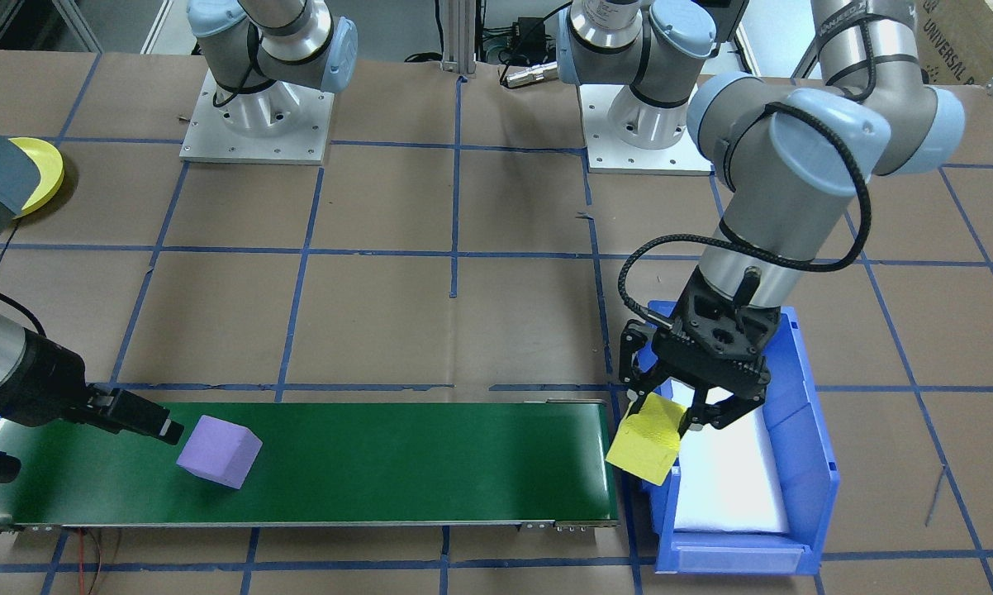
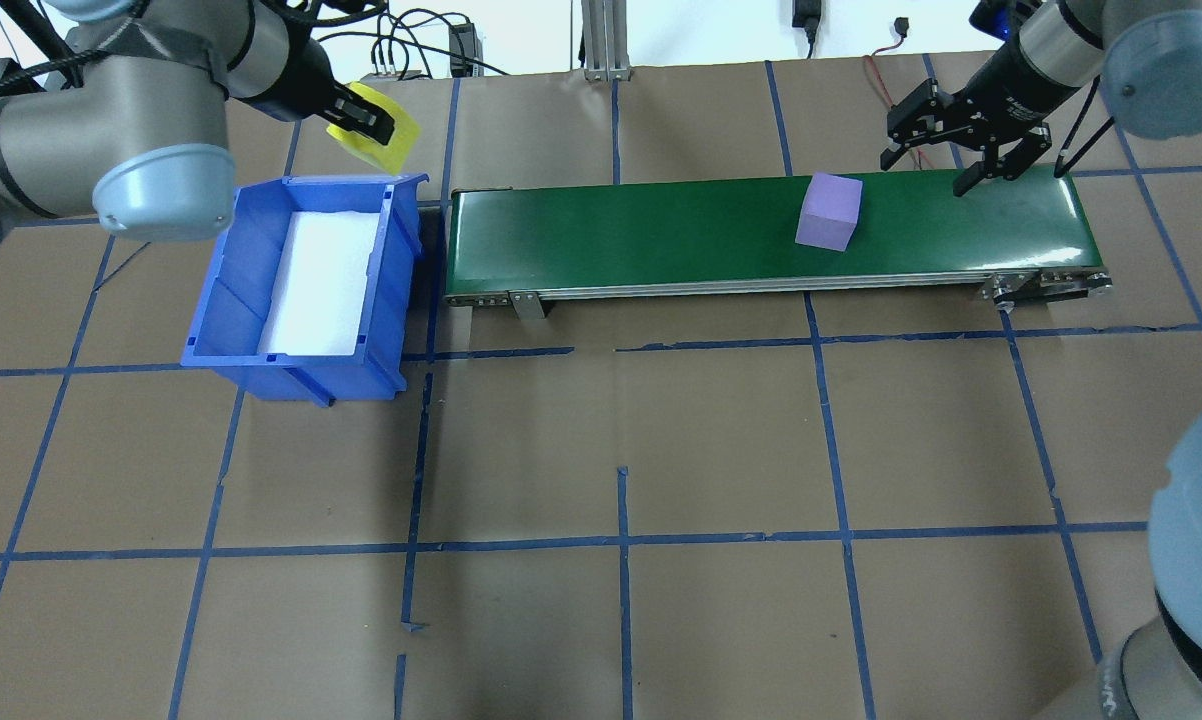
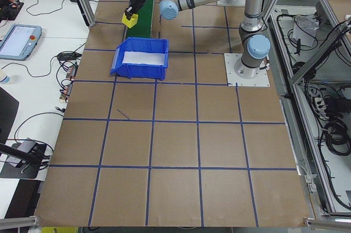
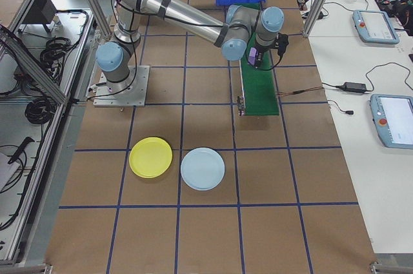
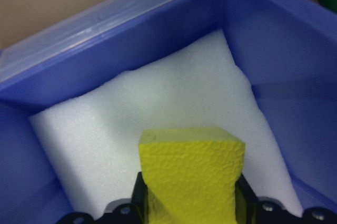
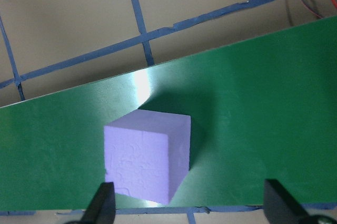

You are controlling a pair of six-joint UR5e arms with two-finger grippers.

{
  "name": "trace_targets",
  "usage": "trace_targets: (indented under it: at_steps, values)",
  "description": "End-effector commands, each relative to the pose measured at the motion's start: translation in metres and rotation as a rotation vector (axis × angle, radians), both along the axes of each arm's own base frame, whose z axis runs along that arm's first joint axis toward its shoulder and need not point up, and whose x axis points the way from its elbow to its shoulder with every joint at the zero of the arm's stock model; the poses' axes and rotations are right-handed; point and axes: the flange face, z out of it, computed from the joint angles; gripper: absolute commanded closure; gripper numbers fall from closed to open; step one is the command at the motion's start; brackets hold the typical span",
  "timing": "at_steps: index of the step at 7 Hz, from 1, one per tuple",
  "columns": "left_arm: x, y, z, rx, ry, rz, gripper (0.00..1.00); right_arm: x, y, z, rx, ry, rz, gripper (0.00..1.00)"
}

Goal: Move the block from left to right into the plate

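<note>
The left fingers (image 1: 668,418) clench a yellow block (image 1: 645,438) above the blue bin (image 1: 810,463); the right fingers (image 2: 964,172) hang spread near the purple block (image 2: 829,210) on the green belt (image 2: 661,235). A skewed approach could nudge that block off its edge.

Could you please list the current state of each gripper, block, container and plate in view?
left gripper: shut on the yellow block, above the bin.
yellow block: held, lifted.
right gripper: open, empty, beside the purple block.
purple block: resting on the conveyor belt, ungripped.
blue bin: upright, holding only white foam.
yellow plate: empty.
light blue plate: empty.
</note>
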Motion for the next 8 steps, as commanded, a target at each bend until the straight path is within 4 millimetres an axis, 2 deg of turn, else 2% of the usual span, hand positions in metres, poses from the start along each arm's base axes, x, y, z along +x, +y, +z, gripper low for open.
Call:
trace_targets:
  at_steps: [1, 2, 3, 4, 5, 6, 7, 8]
  values:
    - [-0.031, -0.012, -0.057, 0.069, 0.025, -0.021, 0.52, 0.001, -0.003, -0.015, 0.027, -0.013, -0.041, 0.00]
    - [-0.035, -0.018, -0.082, 0.103, 0.037, 0.005, 0.52, 0.000, -0.006, -0.021, 0.016, -0.012, -0.060, 0.00]
    - [-0.036, -0.020, -0.095, 0.125, 0.034, 0.006, 0.29, -0.001, -0.009, -0.030, 0.024, -0.014, -0.059, 0.00]
    - [-0.036, -0.019, -0.095, 0.132, 0.035, 0.017, 0.00, -0.002, -0.010, -0.040, 0.038, -0.013, -0.053, 0.00]
    - [-0.035, -0.016, -0.080, 0.125, 0.032, 0.049, 0.00, -0.004, -0.014, -0.047, 0.017, 0.004, -0.047, 0.00]
    - [-0.029, -0.007, -0.051, 0.142, -0.024, 0.069, 0.00, -0.008, -0.014, -0.058, 0.023, 0.033, -0.046, 0.00]
    - [-0.021, 0.014, -0.007, 0.141, -0.056, 0.085, 0.00, -0.015, -0.013, -0.061, 0.028, 0.117, -0.041, 0.30]
    - [-0.011, 0.045, 0.034, 0.165, -0.104, 0.109, 0.00, -0.018, -0.009, -0.055, 0.010, 0.142, 0.014, 0.72]
